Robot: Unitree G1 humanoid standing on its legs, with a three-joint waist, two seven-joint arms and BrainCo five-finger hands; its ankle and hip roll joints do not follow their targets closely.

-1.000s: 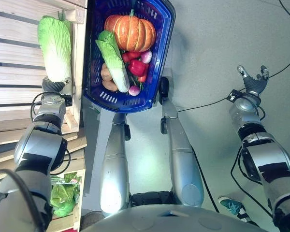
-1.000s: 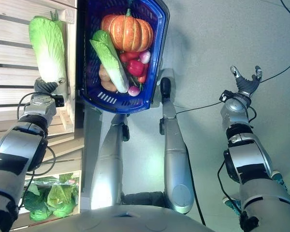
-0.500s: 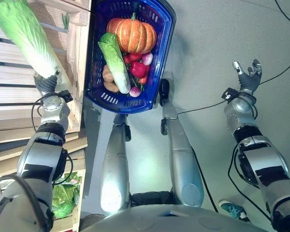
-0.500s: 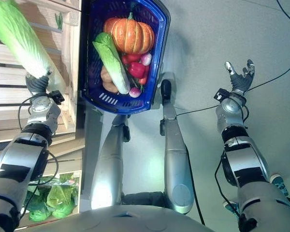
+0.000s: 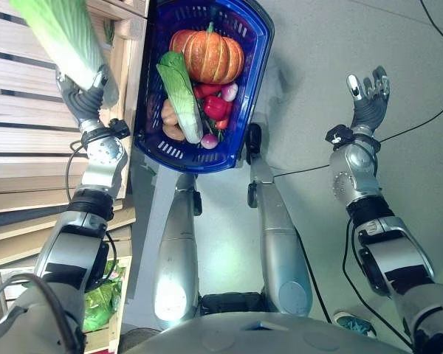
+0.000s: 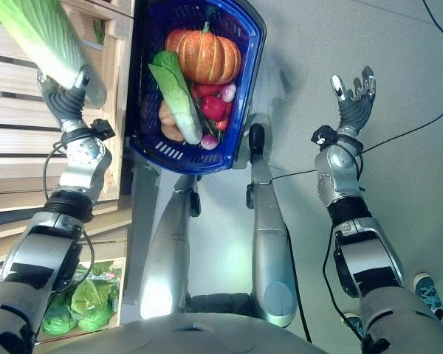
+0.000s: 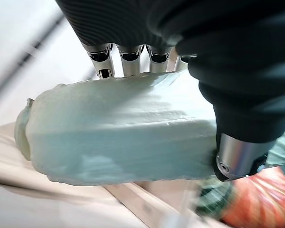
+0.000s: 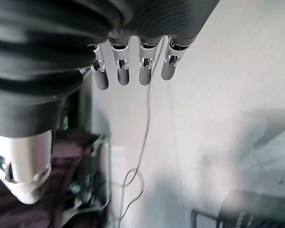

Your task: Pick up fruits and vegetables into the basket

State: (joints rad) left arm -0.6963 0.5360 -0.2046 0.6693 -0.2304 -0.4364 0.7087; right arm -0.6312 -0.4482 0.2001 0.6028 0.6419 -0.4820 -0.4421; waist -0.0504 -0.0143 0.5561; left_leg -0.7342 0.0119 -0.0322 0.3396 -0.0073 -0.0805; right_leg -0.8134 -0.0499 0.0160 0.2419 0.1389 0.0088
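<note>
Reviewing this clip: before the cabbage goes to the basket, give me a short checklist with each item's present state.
1. Left robot hand closed round the pale green napa cabbage: ok.
2. Cabbage lifted off the wooden slatted shelf: ok.
3. Blue plastic basket within view: ok.
4. Room left in the basket beside the orange pumpkin and the other napa cabbage: cannot tell.
5. Right robot hand open, away from the basket: ok.

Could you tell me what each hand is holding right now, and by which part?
The left hand grips the napa cabbage by its pale stem end; the right hand is open, empty.
</note>
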